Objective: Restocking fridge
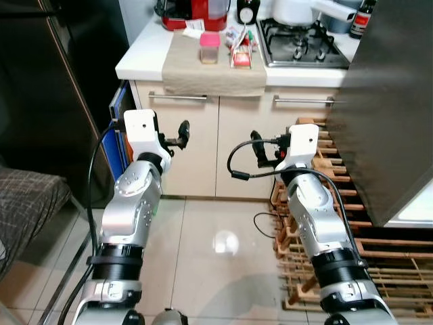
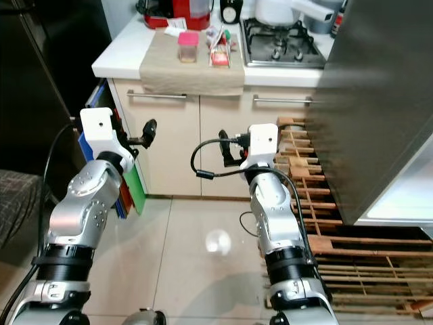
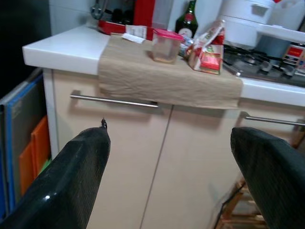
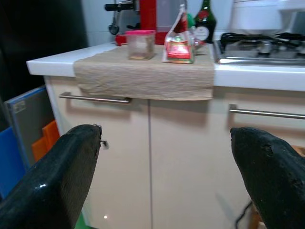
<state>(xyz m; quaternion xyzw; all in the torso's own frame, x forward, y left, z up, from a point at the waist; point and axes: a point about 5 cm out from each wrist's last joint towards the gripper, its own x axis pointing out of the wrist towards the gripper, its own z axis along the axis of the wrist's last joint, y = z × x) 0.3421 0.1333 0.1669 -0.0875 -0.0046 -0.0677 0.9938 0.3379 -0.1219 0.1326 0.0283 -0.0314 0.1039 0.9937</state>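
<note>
Left eye view: left gripper (image 1: pixel 183 132) and right gripper (image 1: pixel 258 145) raised in front of cream cabinet doors (image 1: pixel 216 135), both empty. Far on counter, beige cloth (image 1: pixel 213 68) carries pink-lidded jar (image 1: pixel 209 48) with red snack packet (image 1: pixel 240 54) just right of it. Grey fridge door (image 1: pixel 399 101) stands at right.

Right eye view: same layout; gas hob (image 2: pixel 281 44) at far right of counter.

Left wrist view: fingers (image 3: pixel 71 176) spread wide apart, gripping nothing; jar ahead on cloth.

Right wrist view: fingers (image 4: pixel 57 176) likewise wide apart, empty.
</note>
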